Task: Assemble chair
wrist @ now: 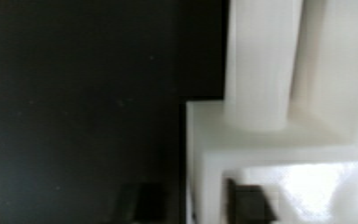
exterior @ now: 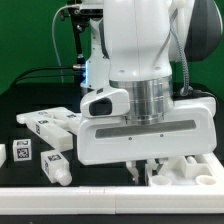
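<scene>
Up front, at the exterior view's right, a blocky white chair part (exterior: 185, 172) sits on the black counter (exterior: 25, 100), right under the arm (exterior: 150, 60). The jaws straddle one of its walls, dark fingertips (wrist: 151, 198) set narrow on either side. Pinching or loose? Can't tell. Off to the exterior view's left lies a small tagged piece (exterior: 57, 168), and behind it flat tagged pieces (exterior: 50, 122).

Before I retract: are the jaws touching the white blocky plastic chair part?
Cannot tell: wrist view blurs the jaws at the white chair part; exterior view settles nothing.
</scene>
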